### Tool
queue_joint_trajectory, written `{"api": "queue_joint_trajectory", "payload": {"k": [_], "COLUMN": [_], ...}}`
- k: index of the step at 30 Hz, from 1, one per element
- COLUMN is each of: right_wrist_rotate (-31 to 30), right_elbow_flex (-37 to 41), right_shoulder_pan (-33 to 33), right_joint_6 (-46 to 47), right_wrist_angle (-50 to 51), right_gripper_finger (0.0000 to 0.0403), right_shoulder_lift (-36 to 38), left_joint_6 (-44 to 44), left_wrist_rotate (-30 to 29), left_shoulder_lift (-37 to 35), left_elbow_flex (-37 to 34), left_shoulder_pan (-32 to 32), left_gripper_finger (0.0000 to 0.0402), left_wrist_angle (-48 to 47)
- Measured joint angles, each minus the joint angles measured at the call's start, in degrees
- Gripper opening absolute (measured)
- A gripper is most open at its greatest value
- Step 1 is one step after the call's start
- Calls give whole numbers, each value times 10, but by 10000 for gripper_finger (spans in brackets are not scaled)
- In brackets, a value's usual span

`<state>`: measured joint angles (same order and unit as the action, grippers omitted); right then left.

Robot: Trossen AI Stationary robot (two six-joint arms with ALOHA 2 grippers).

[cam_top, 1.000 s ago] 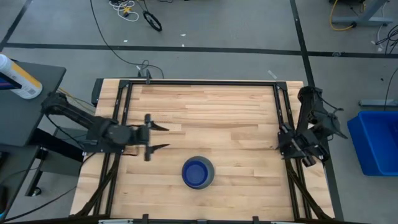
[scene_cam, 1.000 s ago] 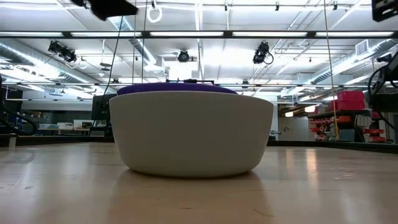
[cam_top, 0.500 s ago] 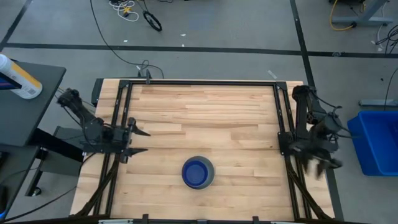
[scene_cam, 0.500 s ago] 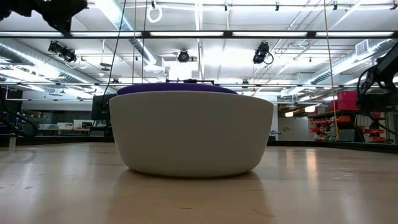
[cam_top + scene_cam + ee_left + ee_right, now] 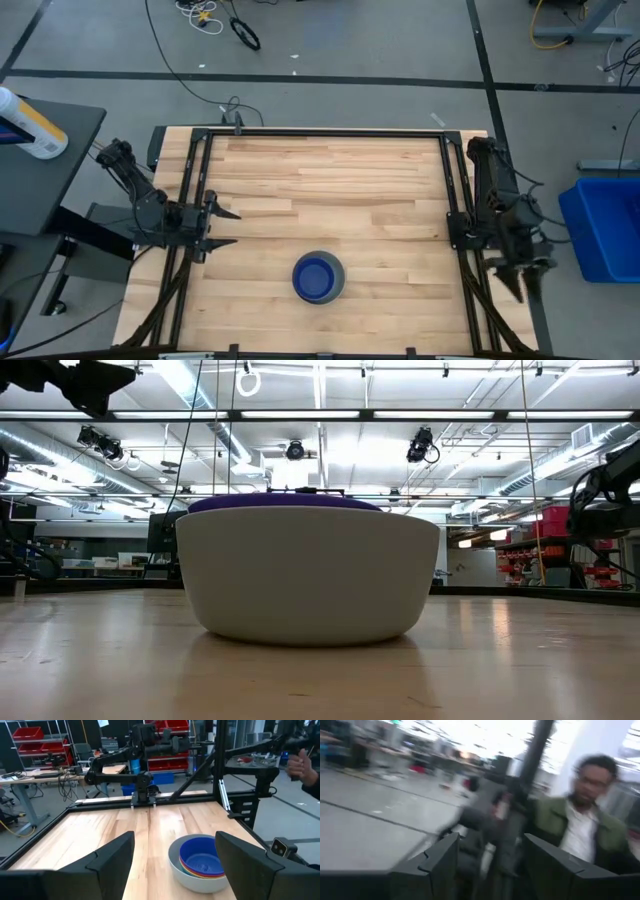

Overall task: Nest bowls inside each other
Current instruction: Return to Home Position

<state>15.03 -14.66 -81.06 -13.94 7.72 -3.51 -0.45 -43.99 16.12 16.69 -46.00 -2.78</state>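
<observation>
The bowls (image 5: pixel 318 278) sit nested in one stack on the wooden table, near its front edge at the middle. The pale grey bowl (image 5: pixel 308 575) is outermost and rests by its base on the wood. Red, yellow and light blue rims show inside it, around the dark blue bowl (image 5: pixel 202 859). My left gripper (image 5: pixel 226 227) hangs open at the table's left rail, pointing level toward the stack, well short of it. My right gripper (image 5: pixel 530 280) is open out beyond the right rail, pointing away from the table.
Black frame rails (image 5: pixel 195 190) run along the table's sides. A blue bin (image 5: pixel 605 230) stands on the floor to the right, and a white bottle (image 5: pixel 30 125) lies on a dark stand at the left. A person (image 5: pixel 580 830) stands beyond the table's front edge.
My left gripper has drawn back from over the table toward its left edge and sunk a little, staying open. My right gripper has swung round beyond the right rail toward the near edge. The bowl stack has not moved.
</observation>
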Motion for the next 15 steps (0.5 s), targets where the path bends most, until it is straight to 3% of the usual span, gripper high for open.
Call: {"api": "queue_joint_trajectory", "payload": {"k": [11,15], "right_wrist_rotate": [-235,-256], "right_elbow_flex": [113,118], "right_shoulder_pan": [1,17], "right_joint_6": [-5,-10], "right_wrist_angle": [-27,-34], "right_gripper_finger": [248,256], "right_shoulder_lift": [20,22], "left_joint_6": [0,-3], "left_wrist_rotate": [0,0], "left_shoulder_lift": [0,0], "left_elbow_flex": [0,0], "left_shoulder_pan": [0,0], "left_gripper_finger": [286,286], "left_wrist_angle": [-2,-2]}}
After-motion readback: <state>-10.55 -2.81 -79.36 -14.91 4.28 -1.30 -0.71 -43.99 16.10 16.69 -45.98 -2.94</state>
